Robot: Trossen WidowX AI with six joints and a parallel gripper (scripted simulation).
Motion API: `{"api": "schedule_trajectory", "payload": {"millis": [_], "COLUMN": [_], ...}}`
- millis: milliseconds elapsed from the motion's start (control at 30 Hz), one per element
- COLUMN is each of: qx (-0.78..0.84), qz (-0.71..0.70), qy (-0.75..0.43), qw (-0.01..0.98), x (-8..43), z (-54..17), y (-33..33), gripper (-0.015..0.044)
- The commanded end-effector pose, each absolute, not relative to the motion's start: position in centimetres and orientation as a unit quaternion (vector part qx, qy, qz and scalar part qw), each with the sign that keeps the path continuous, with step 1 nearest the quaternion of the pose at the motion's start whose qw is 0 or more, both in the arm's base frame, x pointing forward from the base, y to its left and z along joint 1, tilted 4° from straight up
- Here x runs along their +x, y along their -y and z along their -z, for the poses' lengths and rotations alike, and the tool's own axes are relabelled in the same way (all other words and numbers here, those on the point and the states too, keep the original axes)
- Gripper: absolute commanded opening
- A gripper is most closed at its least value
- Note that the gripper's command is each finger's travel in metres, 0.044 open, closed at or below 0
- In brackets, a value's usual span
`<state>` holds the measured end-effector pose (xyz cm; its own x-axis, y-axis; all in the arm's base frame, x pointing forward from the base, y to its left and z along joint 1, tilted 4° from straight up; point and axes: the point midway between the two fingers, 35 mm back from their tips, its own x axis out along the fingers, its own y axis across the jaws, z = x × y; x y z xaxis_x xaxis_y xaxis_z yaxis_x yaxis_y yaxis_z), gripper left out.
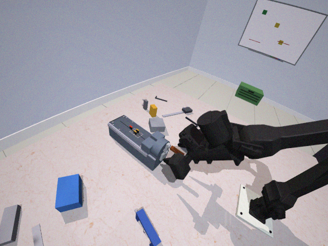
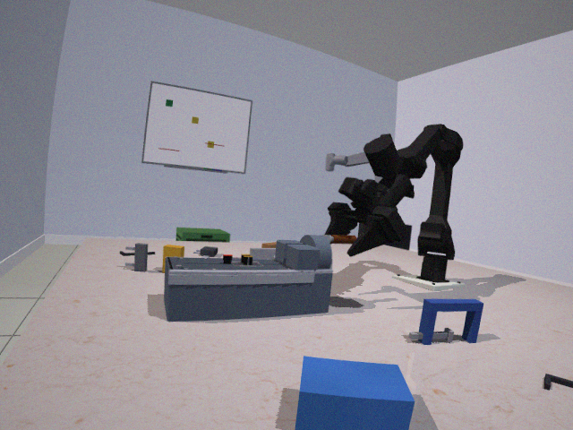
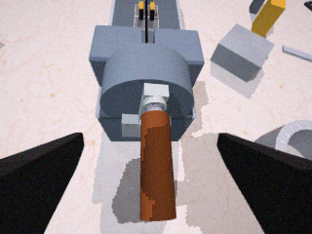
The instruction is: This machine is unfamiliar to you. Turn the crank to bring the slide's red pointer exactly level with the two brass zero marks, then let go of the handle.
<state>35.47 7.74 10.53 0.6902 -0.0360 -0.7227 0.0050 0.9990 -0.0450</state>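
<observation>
The slate-grey machine [image 1: 132,151] [image 2: 244,298] [image 3: 146,51] has a crank with a brown handle [image 1: 177,150] [image 2: 343,238] [image 3: 157,166] at its round end. The red pointer [image 1: 130,127] [image 2: 226,258] stands off the brass zero marks [image 1: 136,131] [image 2: 247,259] [image 3: 152,6], towards the end away from the crank; it is outside the wrist view. My gripper [image 1: 172,152] [image 2: 339,243] [image 3: 152,138] is open and empty, with one finger on each side of the handle. In the wrist view neither finger touches it. The arm partly hides the handle in the top and exterior views.
A light grey block [image 1: 157,124] [image 3: 241,54] and a yellow block [image 1: 152,110] [image 2: 173,255] [image 3: 270,15] stand beside the machine. A grey ring-shaped part [image 3: 283,141] lies near the right finger. A blue box [image 1: 68,191] [image 2: 354,379] and a blue bridge [image 1: 148,227] [image 2: 452,305] stand on the other side.
</observation>
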Motion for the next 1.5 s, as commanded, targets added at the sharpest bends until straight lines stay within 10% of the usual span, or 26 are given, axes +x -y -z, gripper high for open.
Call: {"api": "schedule_trajectory", "payload": {"millis": [0, 600, 1467], "qx": [-0.021, -0.021, -0.022], "qz": [0.01, 0.01, 0.01], "qy": [-0.393, -0.393, -0.393], "qw": [0.919, 0.919, 0.919], "x": [35.4, 35.4, 35.3], "z": [-10.1, -10.1, -9.3], "y": [-7.7, -7.7, -5.8], "gripper": [0.044, 0.0, 0.0]}}
